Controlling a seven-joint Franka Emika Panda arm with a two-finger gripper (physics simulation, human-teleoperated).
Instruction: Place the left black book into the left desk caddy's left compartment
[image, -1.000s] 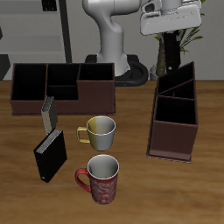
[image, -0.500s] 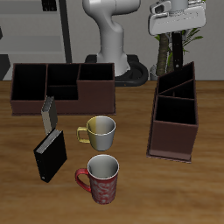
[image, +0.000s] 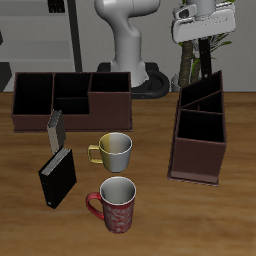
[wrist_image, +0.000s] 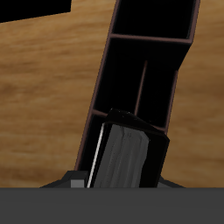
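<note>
Your gripper (image: 201, 32) hung high above the left desk caddy (image: 200, 135), clamped on the left black book (wrist_image: 122, 156), which was poised over the caddy's left compartment (wrist_image: 143, 92). On the table (image: 150, 220) were two caddies, two mugs, and two books standing near the other caddy (image: 70, 97).

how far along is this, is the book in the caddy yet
Not yet. Done: the left black book is off the table, clamped in the gripper. In hand: it hangs above the left desk caddy, over its tall, slanted end, the left compartment. Left: lowering it into that section and letting go. The other black book stands on the table.
</note>
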